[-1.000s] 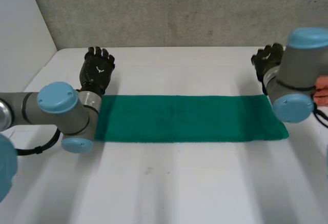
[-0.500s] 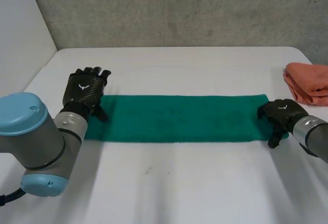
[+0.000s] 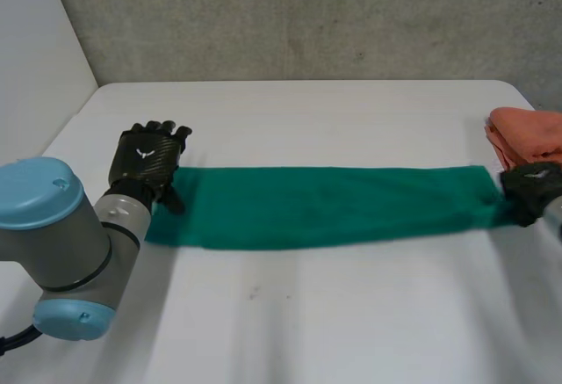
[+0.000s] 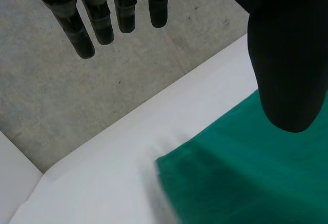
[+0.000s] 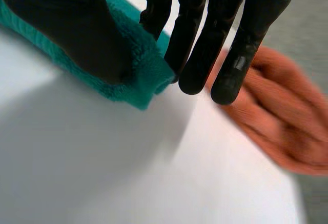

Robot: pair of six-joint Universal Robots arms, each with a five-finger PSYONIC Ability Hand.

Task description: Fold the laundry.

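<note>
On the table (image 3: 351,314), right hand (image 3: 533,191) pinches long fleecy green towel (image 3: 334,206); left hand (image 3: 147,157) splayed

No lettering to read
A small white emblem (image 3: 143,152) — wordless — marks the back of the left robot hand (image 3: 149,163).

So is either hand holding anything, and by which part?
The right hand pinches the green towel at its end near the orange cloth; the left hand is open, holding nothing.

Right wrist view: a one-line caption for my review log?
Right hand pinches the end of the green towel between thumb and fingers; an orange cloth lies beside it on the white table.
</note>
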